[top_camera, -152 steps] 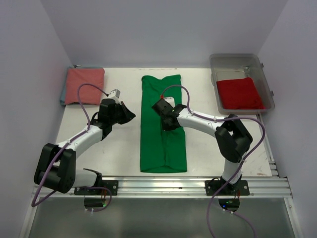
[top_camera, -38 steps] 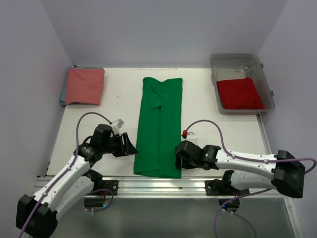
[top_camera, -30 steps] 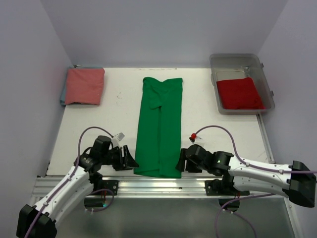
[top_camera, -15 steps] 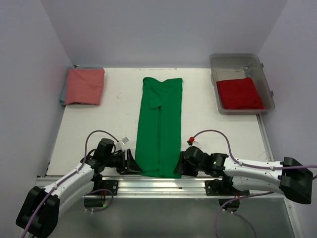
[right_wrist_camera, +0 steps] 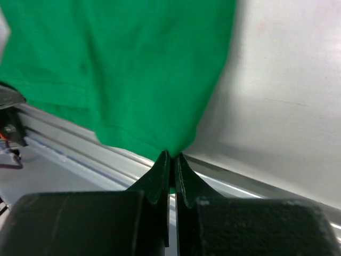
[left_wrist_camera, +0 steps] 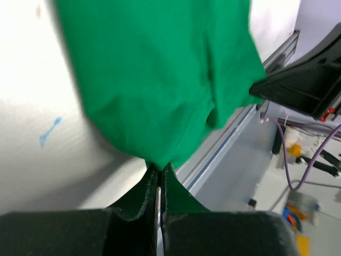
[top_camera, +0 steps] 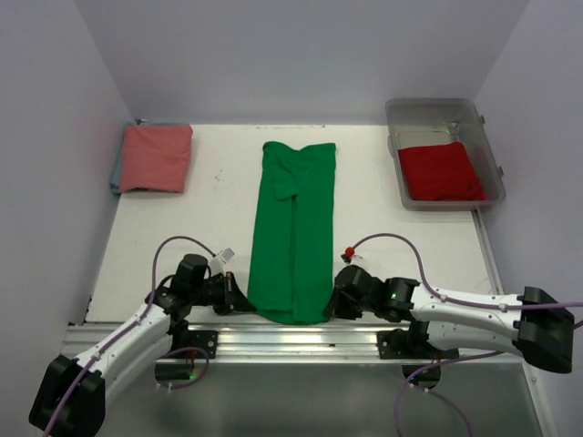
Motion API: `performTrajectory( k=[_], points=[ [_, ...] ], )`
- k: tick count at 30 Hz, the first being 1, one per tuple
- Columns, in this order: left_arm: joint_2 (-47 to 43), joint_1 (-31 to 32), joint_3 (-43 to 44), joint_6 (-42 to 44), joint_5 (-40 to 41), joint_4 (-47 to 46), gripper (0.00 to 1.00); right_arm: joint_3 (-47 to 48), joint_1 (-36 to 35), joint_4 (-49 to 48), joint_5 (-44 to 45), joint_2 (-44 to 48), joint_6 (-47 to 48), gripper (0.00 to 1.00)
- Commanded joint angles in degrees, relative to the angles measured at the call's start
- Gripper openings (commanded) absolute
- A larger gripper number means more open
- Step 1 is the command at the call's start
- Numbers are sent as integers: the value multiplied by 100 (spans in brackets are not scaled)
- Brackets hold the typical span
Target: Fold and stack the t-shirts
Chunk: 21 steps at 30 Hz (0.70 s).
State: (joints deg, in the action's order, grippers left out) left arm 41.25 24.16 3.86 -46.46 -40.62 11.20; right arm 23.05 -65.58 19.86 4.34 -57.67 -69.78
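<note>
The green t-shirt (top_camera: 293,228) lies folded into a long strip down the middle of the table. My left gripper (top_camera: 248,304) is shut on its near left corner, seen in the left wrist view (left_wrist_camera: 158,168). My right gripper (top_camera: 331,307) is shut on its near right corner, seen in the right wrist view (right_wrist_camera: 170,156). The near hem is lifted a little and sags between the two grippers. The salmon-pink t-shirt (top_camera: 156,157) lies folded at the far left. The red t-shirt (top_camera: 441,171) lies folded in the bin.
A clear plastic bin (top_camera: 444,109) stands at the far right and holds the red shirt. A blue edge shows under the pink shirt. An aluminium rail (top_camera: 301,339) runs along the table's near edge, just under both grippers. White walls stand on three sides.
Both arms came down from mid-table to the shirt's near corners and shut on them. In the last half second the near hem has lifted and drawn in slightly.
</note>
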Motion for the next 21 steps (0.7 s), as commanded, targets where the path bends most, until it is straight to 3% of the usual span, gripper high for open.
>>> performTrajectory(
  k=[1, 6, 11, 21],
  points=[
    [-485, 18, 668, 286, 720, 409, 0, 656, -16, 466, 776, 326, 508, 0],
    [-294, 18, 1477, 619, 1258, 128, 0, 1359, 106, 783, 1385, 142, 1210, 0],
    [646, 9, 2127, 1182, 1864, -144, 0, 2010, 379, 914, 1947, -191, 1739, 0],
    [2376, -61, 3094, 1499, 2840, -1505, 0, 2782, 1890, 203, 2036, -1360, 3039, 0]
  ],
)
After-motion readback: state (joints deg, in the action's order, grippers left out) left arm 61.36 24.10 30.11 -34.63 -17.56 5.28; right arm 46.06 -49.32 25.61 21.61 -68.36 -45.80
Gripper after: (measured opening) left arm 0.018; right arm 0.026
